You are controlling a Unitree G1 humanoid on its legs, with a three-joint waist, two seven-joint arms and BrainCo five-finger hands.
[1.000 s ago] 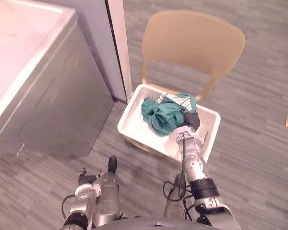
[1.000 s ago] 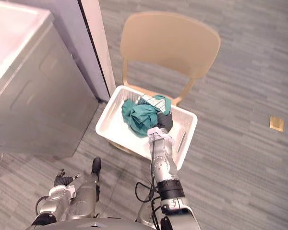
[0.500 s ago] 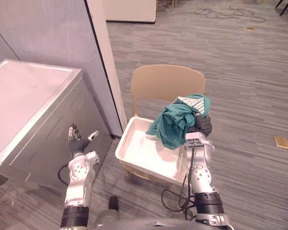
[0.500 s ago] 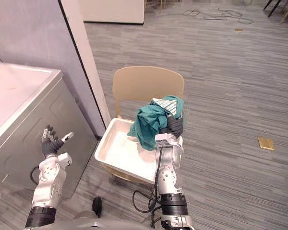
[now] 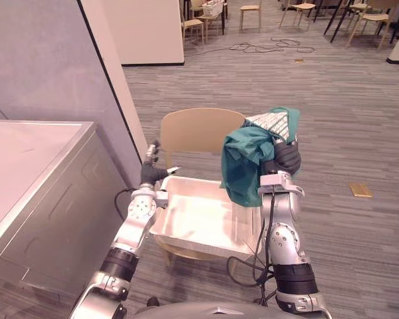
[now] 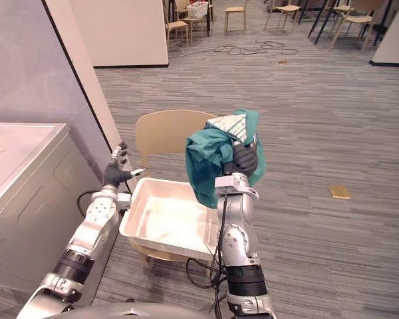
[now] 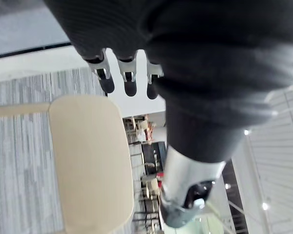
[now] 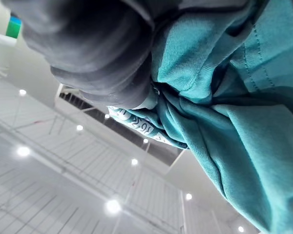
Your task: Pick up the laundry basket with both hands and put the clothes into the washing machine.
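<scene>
The white laundry basket (image 5: 165,224) sits on the seat of a tan chair (image 5: 193,131), its inside bare. My right hand (image 5: 285,159) is raised above the basket's right end, shut on a bundle of teal clothes (image 5: 246,163) with a white patterned piece on top (image 5: 268,121). The bundle hangs clear of the basket; up close the teal cloth (image 8: 224,97) bunches under my curled fingers. My left hand (image 5: 152,174) stands upright and open at the basket's far left corner, fingers up and thumb out; whether it touches the rim I cannot tell. Its wrist view shows straight fingers (image 7: 124,83).
The grey top-loading washing machine (image 5: 40,199) stands at my left, beside a grey partition with a white edge (image 5: 106,86). A small tan plate (image 5: 360,190) lies on the carpet at right. More chairs and cables (image 5: 253,46) are far behind.
The camera has tilted up. My right hand has lifted the clothes out of the basket and higher. My left arm has risen and swung right to the basket's corner.
</scene>
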